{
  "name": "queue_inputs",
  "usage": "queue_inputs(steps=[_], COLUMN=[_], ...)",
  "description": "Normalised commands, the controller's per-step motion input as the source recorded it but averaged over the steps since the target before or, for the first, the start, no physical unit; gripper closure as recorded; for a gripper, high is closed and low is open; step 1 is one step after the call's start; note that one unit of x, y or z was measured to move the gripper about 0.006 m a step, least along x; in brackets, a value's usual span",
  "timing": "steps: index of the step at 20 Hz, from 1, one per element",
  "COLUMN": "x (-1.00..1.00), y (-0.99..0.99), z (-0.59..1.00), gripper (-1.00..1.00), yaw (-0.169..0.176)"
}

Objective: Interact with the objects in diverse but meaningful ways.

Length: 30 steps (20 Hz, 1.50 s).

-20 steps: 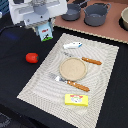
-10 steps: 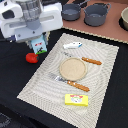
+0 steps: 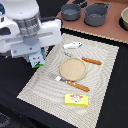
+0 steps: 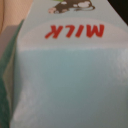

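The arm has descended with the milk carton [image 3: 36, 60] since a second ago, and the tomato, visible earlier, is now hidden. The carton is at the placemat's [image 3: 102, 75] edge nearest the exterior view's left, filling the wrist view. Jaws state: closed on the carton. Judgement: the carton is already grasped.

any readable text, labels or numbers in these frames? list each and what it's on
"MILK": red capitals, upside down in the wrist view, on the pale face of the white-and-green milk carton.
Black-and-white cartoon picture above that word: no text readable.
Flat yellow rectangular box on the striped placemat: printed front too small and blurred to read.
Nothing else legible.
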Motion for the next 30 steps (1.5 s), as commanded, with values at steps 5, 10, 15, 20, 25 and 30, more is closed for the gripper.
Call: queue_inputs(steps=[5,10,15,20,25,30], x=[0.66,0.7,0.63,0.32,0.17,0.14], y=[-0.6,-0.56,-0.5,-0.2,-0.09,-0.05], z=[0.11,-0.01,-0.08,-0.13,-0.06,0.21], gripper=[1.0,1.0,1.0,1.0,-1.0,-1.0], yaw=[-0.044,-0.053,-0.054,-0.022,-0.004,0.0])
